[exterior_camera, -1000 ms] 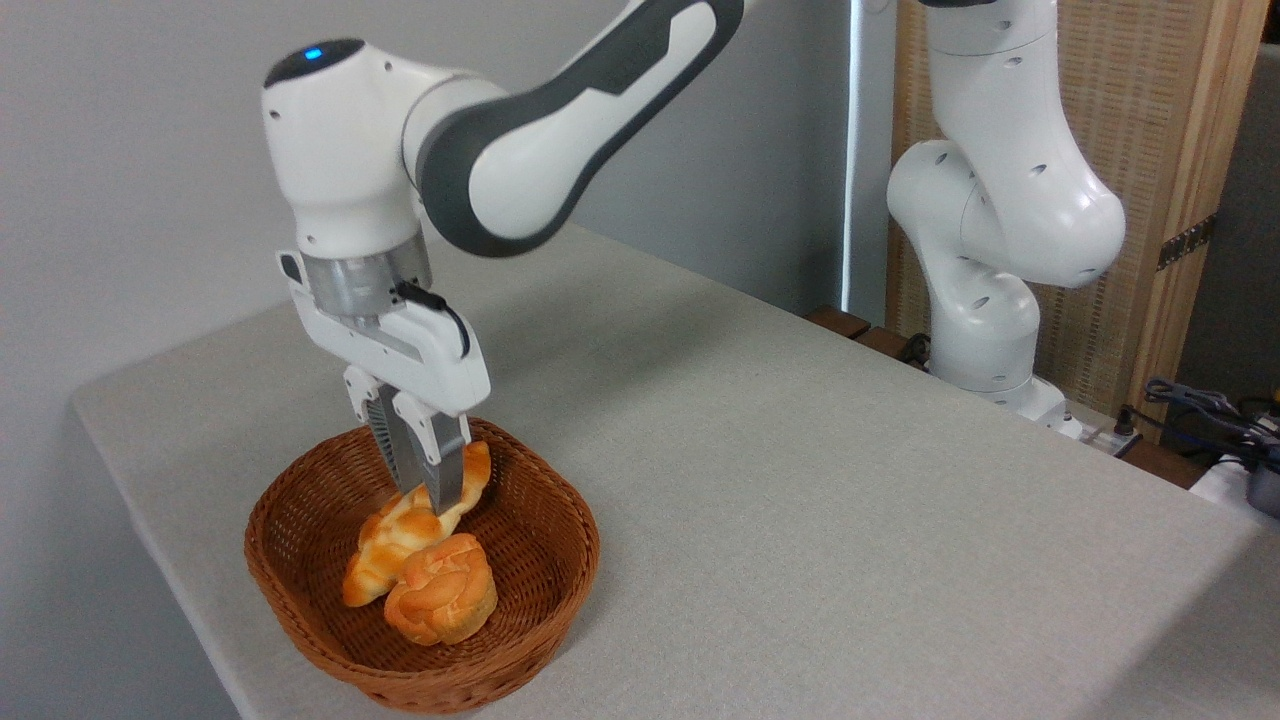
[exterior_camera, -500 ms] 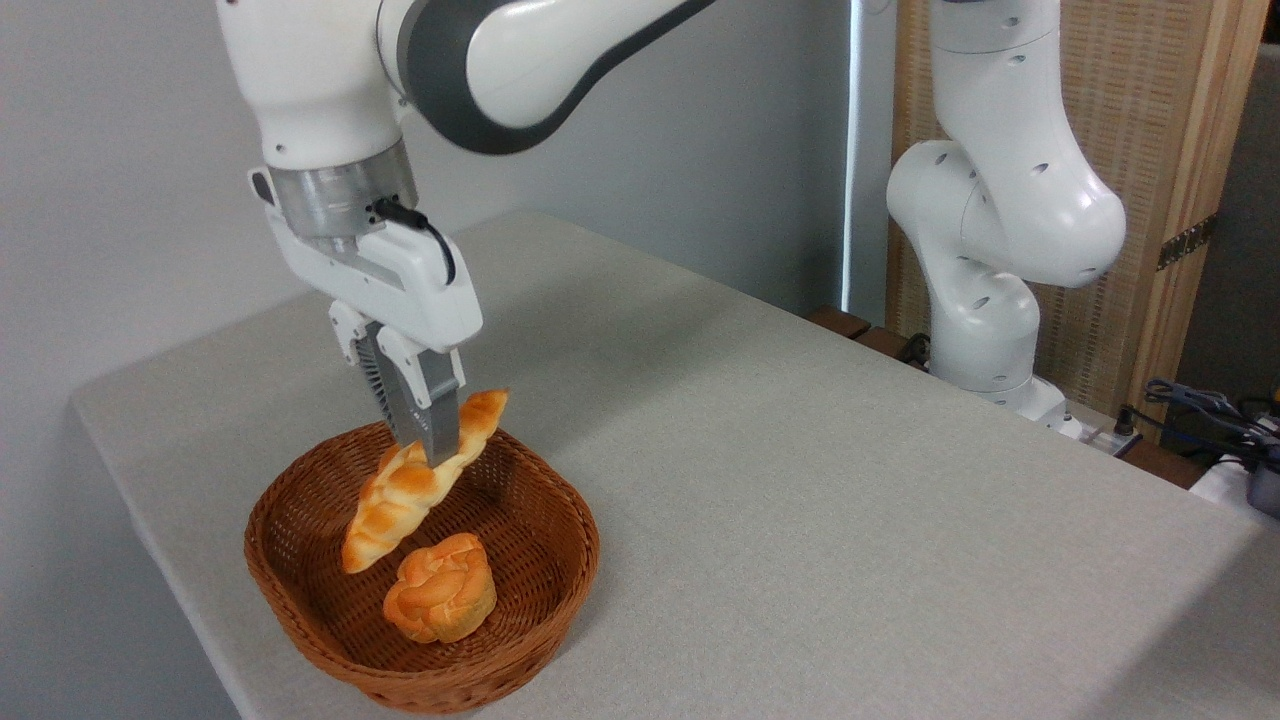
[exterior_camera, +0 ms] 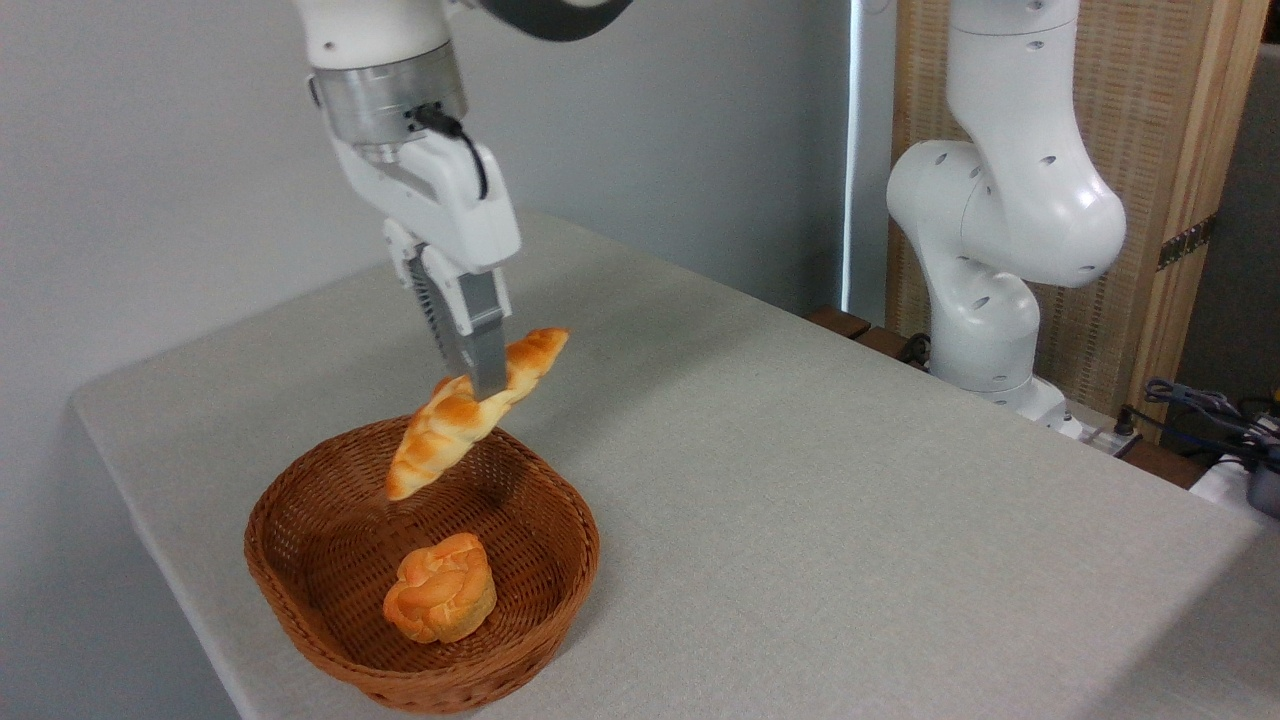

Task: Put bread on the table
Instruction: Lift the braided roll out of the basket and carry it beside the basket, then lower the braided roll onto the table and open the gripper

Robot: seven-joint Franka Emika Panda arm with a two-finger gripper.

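bread [exterior_camera: 445, 432]: golden-orange crust, paler cream seams between the braids, darker orange at the tips. bun [exterior_camera: 441, 587]: same orange, knotted pattern, pale patches on top. basket [exterior_camera: 300, 590]: reddish-brown wicker, fine woven texture, darker inside. table [exterior_camera: 800, 520]: plain light grey-beige cloth, no pattern. gripper [exterior_camera: 480, 385]: white housing, grey metallic fingers [exterior_camera: 487, 340] with ribbed backs, black cable, silver wrist ring above. arm [exterior_camera: 1010, 200]: glossy white. wall [exterior_camera: 150, 150]: flat pale grey. panel [exterior_camera: 1150, 100] behind the arm: tan woven, light wood frame.
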